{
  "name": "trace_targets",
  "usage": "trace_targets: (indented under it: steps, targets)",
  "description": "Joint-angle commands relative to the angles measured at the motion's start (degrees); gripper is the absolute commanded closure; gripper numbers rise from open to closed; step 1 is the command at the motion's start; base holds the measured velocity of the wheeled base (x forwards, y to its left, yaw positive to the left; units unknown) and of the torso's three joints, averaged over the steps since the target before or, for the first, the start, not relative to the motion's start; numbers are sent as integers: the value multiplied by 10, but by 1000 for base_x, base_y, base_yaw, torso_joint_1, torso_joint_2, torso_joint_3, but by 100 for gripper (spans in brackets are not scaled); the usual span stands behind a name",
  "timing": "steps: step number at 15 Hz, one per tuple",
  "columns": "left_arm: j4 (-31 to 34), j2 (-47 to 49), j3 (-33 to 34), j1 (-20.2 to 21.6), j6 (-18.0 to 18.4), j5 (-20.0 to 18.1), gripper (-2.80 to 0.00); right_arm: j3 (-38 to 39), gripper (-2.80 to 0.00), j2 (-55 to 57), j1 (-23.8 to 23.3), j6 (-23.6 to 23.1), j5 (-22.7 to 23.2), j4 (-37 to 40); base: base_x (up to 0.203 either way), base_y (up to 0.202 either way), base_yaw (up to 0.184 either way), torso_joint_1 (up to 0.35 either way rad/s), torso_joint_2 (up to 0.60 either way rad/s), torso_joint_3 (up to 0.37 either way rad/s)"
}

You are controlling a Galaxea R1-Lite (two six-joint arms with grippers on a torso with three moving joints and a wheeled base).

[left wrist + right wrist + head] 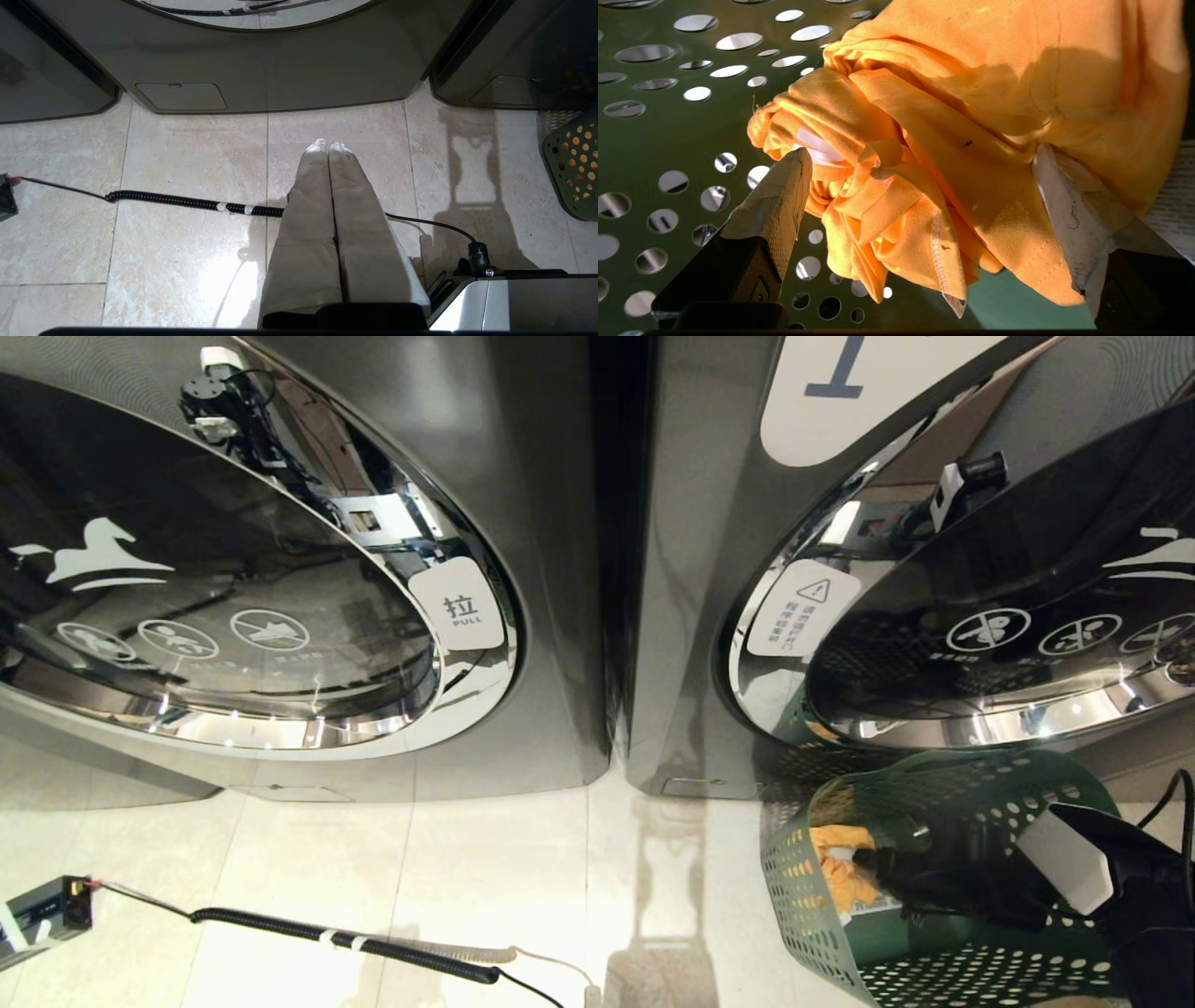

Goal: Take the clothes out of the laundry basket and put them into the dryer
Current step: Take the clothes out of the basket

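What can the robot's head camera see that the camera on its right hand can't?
Only the head view shows the two round dryer doors and, the "PULL" sticker, the floor and the coiled black cable. Only the right wrist view shows the right gripper up close, its taped fingers wide open on either side of the bunched cloth. Both show the orange garment lying in the green holed laundry basket.

My right tool (pixel 920 163) is down in the basket (pixel 812 905) at lower right, straddling the garment (pixel 971 140); two dryers (pixel 523 448) stand behind, cable (pixel 373 947) on the floor lower left.
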Motion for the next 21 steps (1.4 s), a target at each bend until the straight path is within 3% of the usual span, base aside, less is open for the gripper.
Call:
trace_targets:
  steps: [1,6,7,16,21]
  targets:
    - [0,0,1,0,0,0,0,-19,-280,15,5,0,5,-3,0,0,0,0,0,0]
    - [0,0,1,0,0,0,0,-38,-280,20,11,-3,26,-2,0,0,0,0,0,0]
    - [0,0,1,0,0,0,0,-38,0,20,12,-2,26,-2,0,0,0,0,0,0]
    - [0,1,1,0,0,0,0,-20,0,-13,11,-5,18,47,0,0,0,0,0,0]
    - [0,0,1,0,0,0,0,115,0,-127,-15,-16,-2,69,0,0,0,0,0,0]
